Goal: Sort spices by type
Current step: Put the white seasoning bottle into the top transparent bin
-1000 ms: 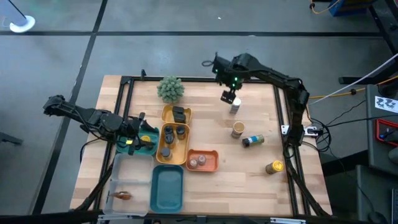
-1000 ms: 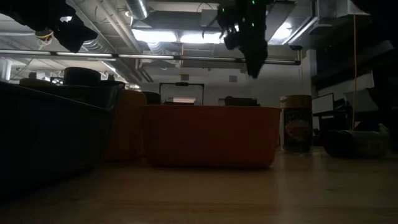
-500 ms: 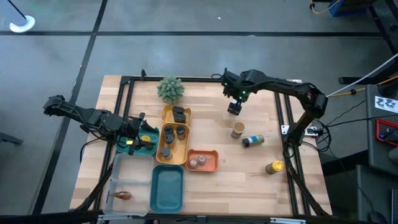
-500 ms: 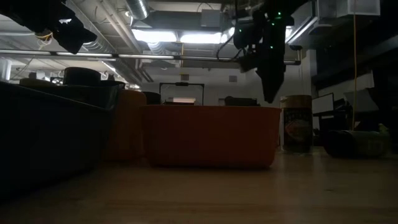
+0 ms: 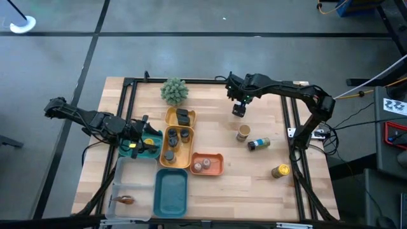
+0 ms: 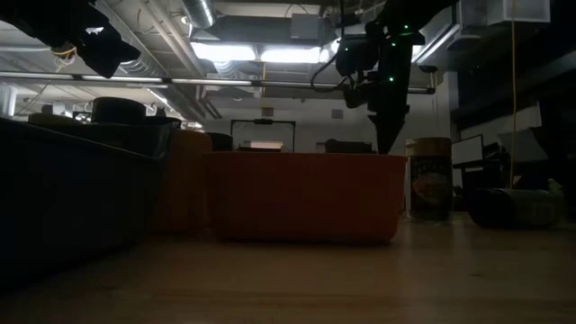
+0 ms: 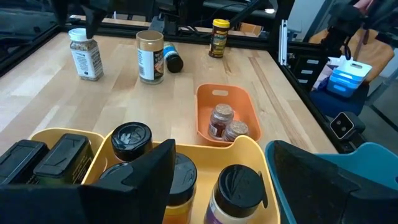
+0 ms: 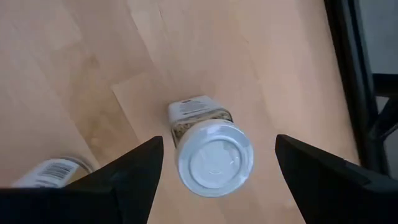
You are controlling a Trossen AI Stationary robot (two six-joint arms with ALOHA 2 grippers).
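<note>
Wooden tabletop, sorting partly done, right gripper (image 8: 214,163) poised over a white-capped jar (image 8: 210,149).

Nearest the front edge lies the teal tray (image 5: 170,193), apparently holding nothing, with a clear tray (image 5: 130,179) beside it holding a small brown item. Next back, the orange tray (image 5: 216,165) holds two small jars, and the yellow tray (image 5: 169,137) holds several dark-capped jars; behind it, a separate small yellow tray holds two black-lidded containers (image 5: 184,116). The left gripper (image 5: 141,138) waits with jaws spread beside the larger yellow tray. Left to sort, as I judge it, are four loose spices on the right half: a yellow-capped jar (image 5: 280,170), a bottle (image 5: 259,144) on its side, a tan-lidded jar (image 5: 243,132), and farthest, the white-capped jar, directly under the right gripper's wide-open, empty jaws. Beyond stands the green plant (image 5: 173,90).
</note>
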